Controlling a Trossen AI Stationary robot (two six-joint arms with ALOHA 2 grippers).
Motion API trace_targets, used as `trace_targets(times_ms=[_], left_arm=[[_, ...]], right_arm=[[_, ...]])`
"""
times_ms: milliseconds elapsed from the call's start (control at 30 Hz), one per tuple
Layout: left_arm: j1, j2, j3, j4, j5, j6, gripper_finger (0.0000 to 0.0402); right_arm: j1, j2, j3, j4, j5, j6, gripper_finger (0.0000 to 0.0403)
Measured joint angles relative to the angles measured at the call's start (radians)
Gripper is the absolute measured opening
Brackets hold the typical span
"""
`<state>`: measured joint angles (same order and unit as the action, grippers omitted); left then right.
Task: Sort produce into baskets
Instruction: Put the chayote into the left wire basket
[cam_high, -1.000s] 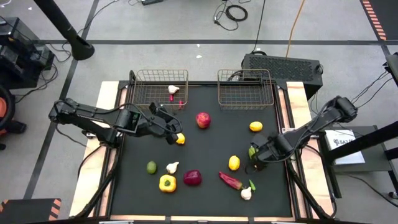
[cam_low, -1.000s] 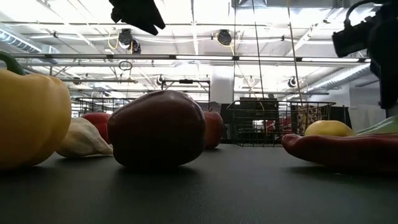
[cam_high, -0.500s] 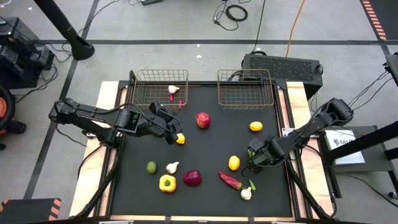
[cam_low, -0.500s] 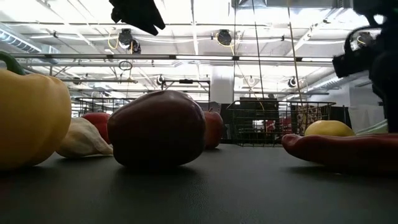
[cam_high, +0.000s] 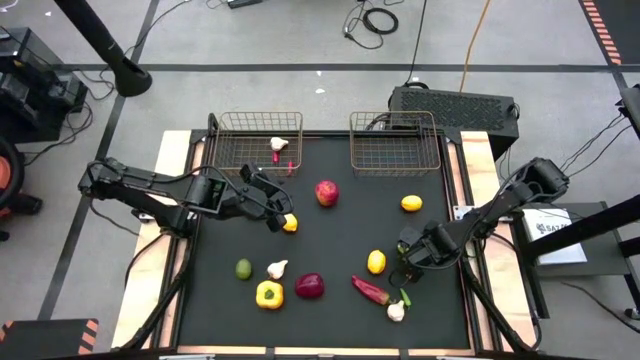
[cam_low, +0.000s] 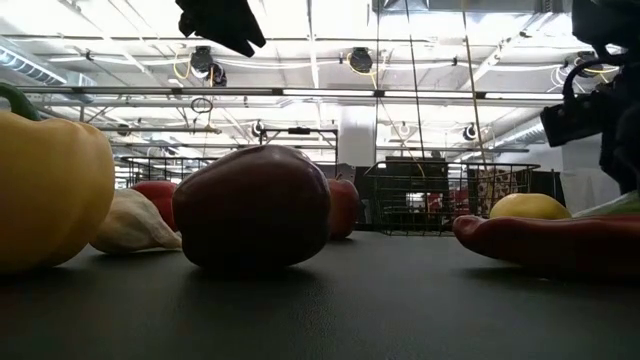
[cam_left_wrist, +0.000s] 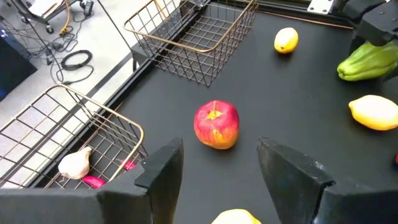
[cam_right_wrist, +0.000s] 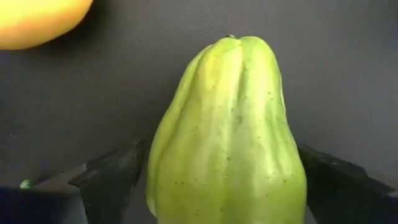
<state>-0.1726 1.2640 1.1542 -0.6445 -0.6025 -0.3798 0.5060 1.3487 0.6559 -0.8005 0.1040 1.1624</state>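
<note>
Our right tool stood at the desk's four o'clock, fingers spread wide either side of a chayote, not clamped. Our left tool hovered at nine o'clock with fingers apart, empty, above a lemon. An apple lay near centre. The left basket at eleven o'clock held garlic; the right basket sat at one o'clock.

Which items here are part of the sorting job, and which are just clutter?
Job: two wire baskets; red apple; lemons; chayote between the right gripper's fingers; garlic; purple onion; yellow pepper; lime.

Clutter: black box behind the table; floor cables.
</note>
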Motion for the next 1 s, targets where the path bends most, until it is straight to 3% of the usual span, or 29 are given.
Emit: trace_targets(times_ms=[333, 767, 1000], left_arm=[[0.000, 0.000, 0.000, 0.000, 0.000, 0.000, 0.0212], [0.000, 0.000, 0.000, 0.003, 0.000, 0.000, 0.0212], [0.000, -0.001, 0.000, 0.009, -0.002, 0.017, 0.0212]], right_arm=[[0.000, -0.001, 0.000, -0.003, 0.000, -0.019, 0.0320], [-0.018, 0.000, 0.079, -0.060, -0.003, -0.083, 0.0328], [-0.121, 0.000, 0.233, -0.156, 0.099, -0.207, 0.0328]])
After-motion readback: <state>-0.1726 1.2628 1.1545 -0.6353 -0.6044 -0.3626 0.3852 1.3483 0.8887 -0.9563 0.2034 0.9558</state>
